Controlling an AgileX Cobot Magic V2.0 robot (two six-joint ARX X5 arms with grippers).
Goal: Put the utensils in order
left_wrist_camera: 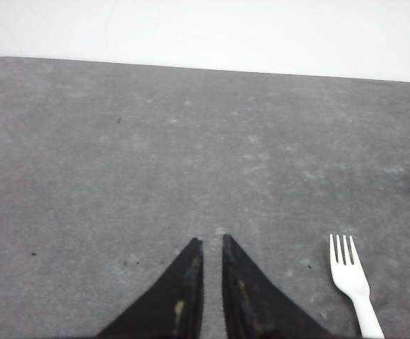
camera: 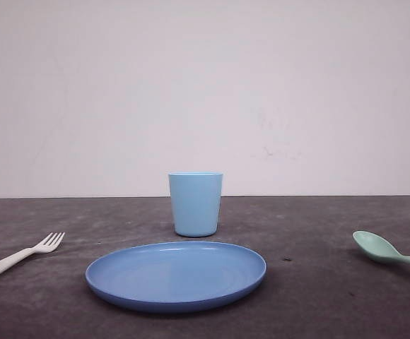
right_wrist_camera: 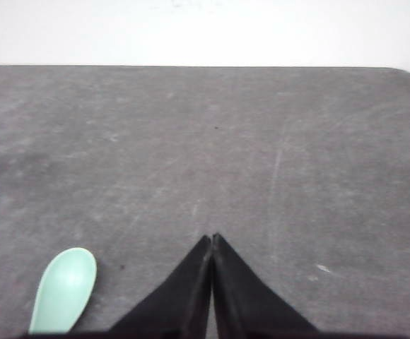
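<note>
- Left gripper (left_wrist_camera: 211, 242) hangs above the bare grey table (left_wrist_camera: 191, 155), its black fingers (left_wrist_camera: 184, 282) drawn nearly together with a thin slit between the tips, holding nothing.
- Right gripper (right_wrist_camera: 212, 238) has its tips pressed together, also holding nothing.
- White fork (left_wrist_camera: 352, 279) lies flat just beside the left gripper, tines pointing away from it.
- Mint-green spoon (right_wrist_camera: 65, 288) lies near the right gripper, bowl facing up.
- Between the two, a blue plate (camera: 176, 275) sits mid-table, with a light blue cup (camera: 195, 203) upright just behind it.
</note>
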